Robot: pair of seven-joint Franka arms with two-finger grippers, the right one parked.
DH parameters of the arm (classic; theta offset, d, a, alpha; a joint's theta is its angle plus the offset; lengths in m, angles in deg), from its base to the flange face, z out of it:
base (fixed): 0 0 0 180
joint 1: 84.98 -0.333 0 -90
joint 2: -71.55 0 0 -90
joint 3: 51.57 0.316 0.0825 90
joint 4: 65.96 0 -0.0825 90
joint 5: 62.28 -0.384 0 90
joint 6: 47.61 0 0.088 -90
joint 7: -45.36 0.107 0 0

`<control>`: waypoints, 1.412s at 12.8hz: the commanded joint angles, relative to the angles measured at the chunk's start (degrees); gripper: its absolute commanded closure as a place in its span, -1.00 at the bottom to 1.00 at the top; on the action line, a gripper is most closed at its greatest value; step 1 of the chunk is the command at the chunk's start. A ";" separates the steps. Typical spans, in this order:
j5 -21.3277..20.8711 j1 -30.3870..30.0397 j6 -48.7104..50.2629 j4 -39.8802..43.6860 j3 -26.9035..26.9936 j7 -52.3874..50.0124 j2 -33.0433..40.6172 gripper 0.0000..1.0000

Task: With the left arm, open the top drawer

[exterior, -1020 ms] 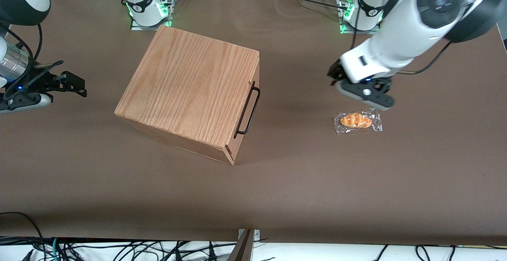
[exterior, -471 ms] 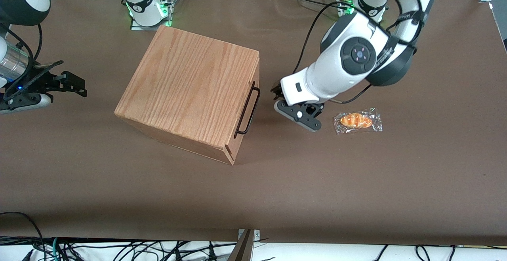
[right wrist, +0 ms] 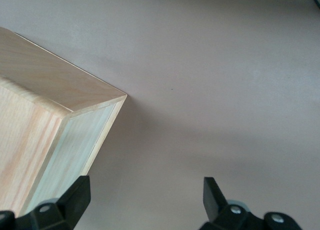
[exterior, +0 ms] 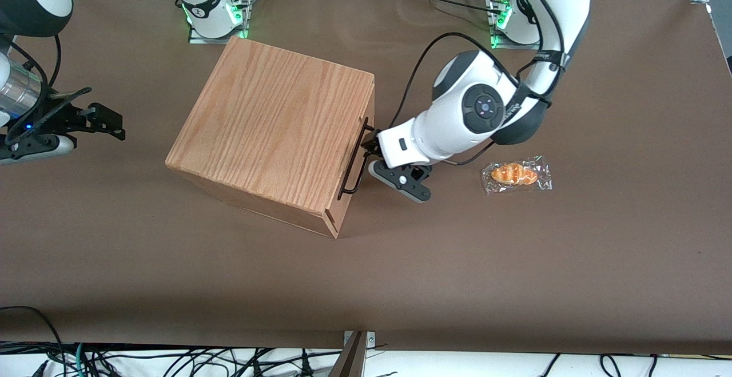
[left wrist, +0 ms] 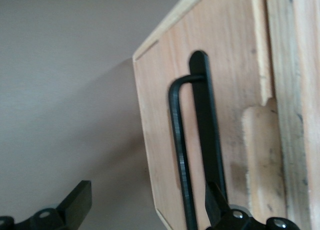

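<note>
The top drawer [left wrist: 159,120] sits flush in the oak-grain cabinet [exterior: 274,125], its front turned toward the working arm's end of the table. Its thin black bar handle [exterior: 356,162] runs along that front. The left arm [exterior: 477,111] reaches across the table to it. My gripper [exterior: 370,148] is open right at the handle. In the left wrist view the handle bar [left wrist: 181,155] stands between the two black fingers of the gripper [left wrist: 147,210]. One fingertip [left wrist: 214,202] lies close beside the bar, and I cannot tell whether it touches. The other fingertip [left wrist: 76,204] is well off over the table.
A bread roll in clear wrap [exterior: 516,174] lies on the brown table [exterior: 514,262], toward the working arm's end from the gripper. A black cable loops above the arm's wrist. The cabinet stands skewed on the table.
The left arm has swept from above the wrapped bread roll across the table to the drawer front. The gripper now stands at the handle. The cabinet has not moved.
</note>
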 commanded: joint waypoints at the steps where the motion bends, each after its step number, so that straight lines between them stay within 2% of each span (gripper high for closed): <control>1: 0.87 0.78 0.13 2.44 0.42 -0.25 -1.45 -1.00; 16: 0.17 0.17 -1.63 2.00 1.12 0.63 -4.35 -1.00; 18: -3.15 0.17 -1.63 2.00 1.04 0.63 -4.35 -1.00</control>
